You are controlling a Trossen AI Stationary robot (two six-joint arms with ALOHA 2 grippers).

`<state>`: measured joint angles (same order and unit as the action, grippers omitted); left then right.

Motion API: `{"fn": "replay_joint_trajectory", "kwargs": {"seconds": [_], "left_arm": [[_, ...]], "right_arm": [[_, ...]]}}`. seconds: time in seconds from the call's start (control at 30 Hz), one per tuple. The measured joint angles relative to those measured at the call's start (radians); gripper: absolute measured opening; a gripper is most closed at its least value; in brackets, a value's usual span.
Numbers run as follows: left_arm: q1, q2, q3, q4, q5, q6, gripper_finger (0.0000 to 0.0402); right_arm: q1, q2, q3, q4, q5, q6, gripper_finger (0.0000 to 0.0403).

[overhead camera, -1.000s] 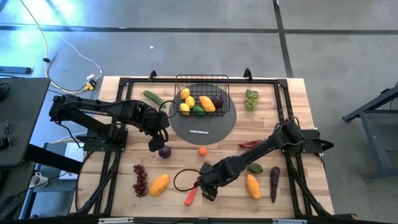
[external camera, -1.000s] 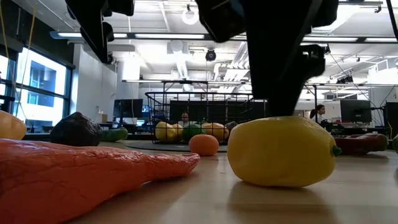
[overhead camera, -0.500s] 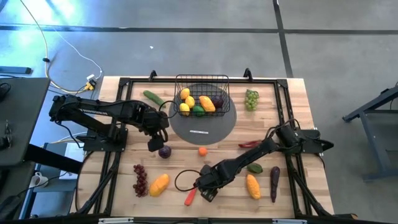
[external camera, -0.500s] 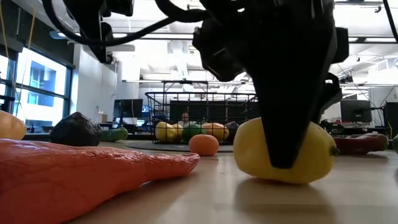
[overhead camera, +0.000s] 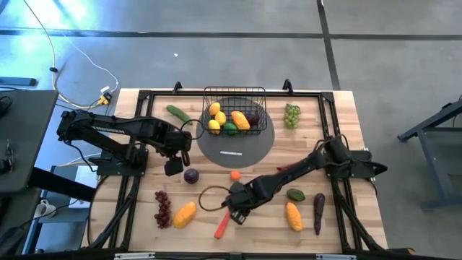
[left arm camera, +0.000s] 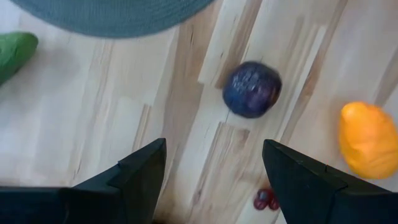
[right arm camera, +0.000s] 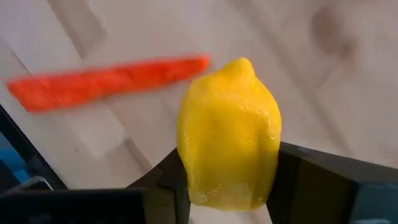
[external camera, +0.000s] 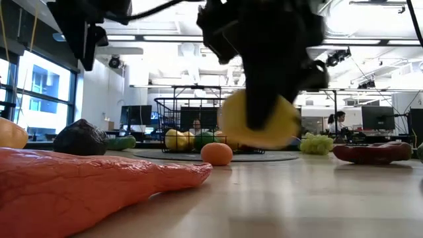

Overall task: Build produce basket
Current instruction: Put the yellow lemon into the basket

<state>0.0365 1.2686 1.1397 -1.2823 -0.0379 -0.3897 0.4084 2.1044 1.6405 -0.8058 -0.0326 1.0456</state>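
Task status: partly complete. Working left to right across the bench, the left pincer hangs released and empty above the wood, just beside a purple plum. Red grapes, a mango and the carrot lie on the near-left boards, and a cucumber lies at the far left.

The basket stands on the grey mat and holds several pieces (yellow, green, orange and dark ones).

The right pincer is clenched on a lemon, which the low view shows clear of the bench, near the carrot.

Remaining at right: red chili, a green piece, a second mango, eggplant, green grapes.

Obscured: from overhead the lemon is hidden under the right arm; the basket's exact count cannot be determined.
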Motion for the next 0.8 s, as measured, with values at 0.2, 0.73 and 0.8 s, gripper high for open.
{"fn": "replay_joint_trajectory", "kwargs": {"seconds": [0.2, 0.73, 0.8], "left_arm": [[0.000, -0.007, 0.000, -0.008, -0.001, 0.000, 0.0255], [0.007, -0.007, 0.000, 0.003, -0.029, -0.016, 0.0255], [0.015, -0.007, 0.000, 0.004, -0.030, -0.048, 0.0255]], "right_arm": [[-0.066, -0.076, 0.000, 0.009, 0.055, -0.050, 0.0120], [-0.350, -0.252, 0.000, 0.169, 0.133, -0.424, 0.0118], [-0.391, -0.259, 0.000, 0.177, 0.129, -0.473, 0.0118]]}}
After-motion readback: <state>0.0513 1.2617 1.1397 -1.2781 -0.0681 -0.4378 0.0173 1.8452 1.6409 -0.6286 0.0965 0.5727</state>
